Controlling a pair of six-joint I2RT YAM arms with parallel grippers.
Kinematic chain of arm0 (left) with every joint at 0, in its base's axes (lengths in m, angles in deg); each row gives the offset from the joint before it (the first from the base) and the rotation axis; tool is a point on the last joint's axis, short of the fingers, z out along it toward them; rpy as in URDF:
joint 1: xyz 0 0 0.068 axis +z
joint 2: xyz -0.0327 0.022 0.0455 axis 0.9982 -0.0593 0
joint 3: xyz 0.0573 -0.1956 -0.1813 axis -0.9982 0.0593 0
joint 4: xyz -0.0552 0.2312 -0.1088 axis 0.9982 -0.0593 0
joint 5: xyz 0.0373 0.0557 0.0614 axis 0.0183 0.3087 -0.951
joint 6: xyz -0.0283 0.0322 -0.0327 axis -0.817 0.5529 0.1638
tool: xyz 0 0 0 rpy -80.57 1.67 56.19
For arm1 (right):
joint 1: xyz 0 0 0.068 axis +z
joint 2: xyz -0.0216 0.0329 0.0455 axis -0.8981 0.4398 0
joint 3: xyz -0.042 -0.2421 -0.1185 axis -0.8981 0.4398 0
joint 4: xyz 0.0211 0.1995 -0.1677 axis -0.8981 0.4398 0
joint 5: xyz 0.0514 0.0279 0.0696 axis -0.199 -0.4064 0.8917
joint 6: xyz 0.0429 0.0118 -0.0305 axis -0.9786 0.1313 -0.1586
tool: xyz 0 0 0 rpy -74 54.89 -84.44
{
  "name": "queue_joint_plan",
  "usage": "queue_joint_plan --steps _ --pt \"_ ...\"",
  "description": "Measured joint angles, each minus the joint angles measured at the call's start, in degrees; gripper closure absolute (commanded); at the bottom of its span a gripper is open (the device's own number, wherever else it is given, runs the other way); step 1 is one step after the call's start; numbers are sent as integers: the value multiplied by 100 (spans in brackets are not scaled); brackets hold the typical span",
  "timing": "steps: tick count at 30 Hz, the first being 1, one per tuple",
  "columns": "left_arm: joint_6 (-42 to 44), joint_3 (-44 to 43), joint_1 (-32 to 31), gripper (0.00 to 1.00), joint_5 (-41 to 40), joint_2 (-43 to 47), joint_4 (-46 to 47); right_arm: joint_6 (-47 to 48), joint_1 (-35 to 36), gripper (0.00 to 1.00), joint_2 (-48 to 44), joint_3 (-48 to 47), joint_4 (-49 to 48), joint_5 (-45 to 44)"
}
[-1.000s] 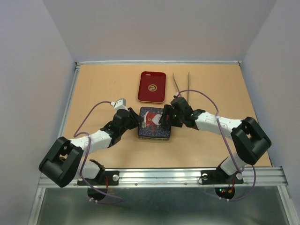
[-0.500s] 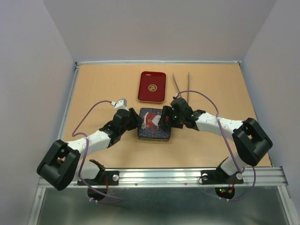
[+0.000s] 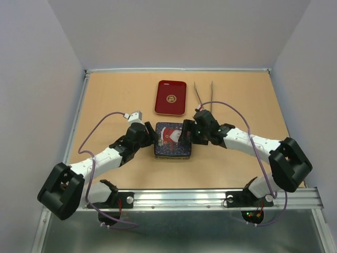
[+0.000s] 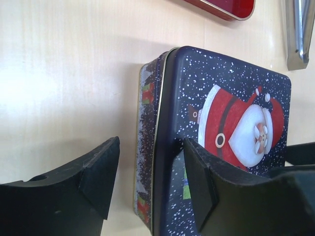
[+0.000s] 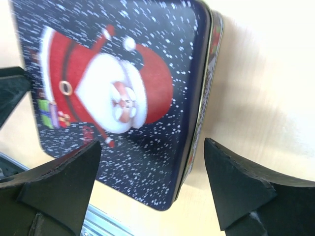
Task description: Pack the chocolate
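No chocolate shows in any view. A dark blue tin (image 3: 172, 141) with a Santa picture on its shut lid lies mid-table. My left gripper (image 3: 153, 136) is at its left edge, open. In the left wrist view one finger (image 4: 98, 169) stands outside the tin (image 4: 221, 123) wall and the other hangs over the lid, so the gripper (image 4: 150, 152) straddles the rim without pinching it. My right gripper (image 3: 184, 133) is open at the tin's right edge. In the right wrist view it (image 5: 152, 147) spans the tin (image 5: 123, 98) corner, with both fingers apart from the metal.
A red tray-like lid (image 3: 171, 97) lies behind the tin, and its edge shows in the left wrist view (image 4: 224, 6). Long metal tweezers (image 3: 202, 95) lie to its right, their joined end near the tin's far corner. A metal rail (image 3: 184, 197) runs along the near edge.
Both grippers have opened wider around the tin's edges. Both arms' elbows have swung outward and lower. The tin has stayed in place.
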Motion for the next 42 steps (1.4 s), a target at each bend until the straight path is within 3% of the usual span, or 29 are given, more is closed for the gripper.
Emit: queue_joint_plan --steps 10,15,21,28,36,42 --pt "380 -59 17 20 -339 704 -258 275 -50 7 -507 -7 63 -385" --pt "643 -219 369 18 -317 905 -186 531 -256 6 -608 -11 96 -555" --pt "970 -614 1954 17 251 848 -44 1008 -1060 6 -697 -44 140 -723" --pt "1014 -975 3287 17 962 739 87 1617 -2605 6 -750 -319 153 -820" --pt "1351 -1683 3445 17 1174 964 -516 1987 -3998 6 -1178 -363 155 -605" --pt "1714 -2111 3445 17 1034 1331 -752 2081 -4258 6 -1499 -363 155 -461"
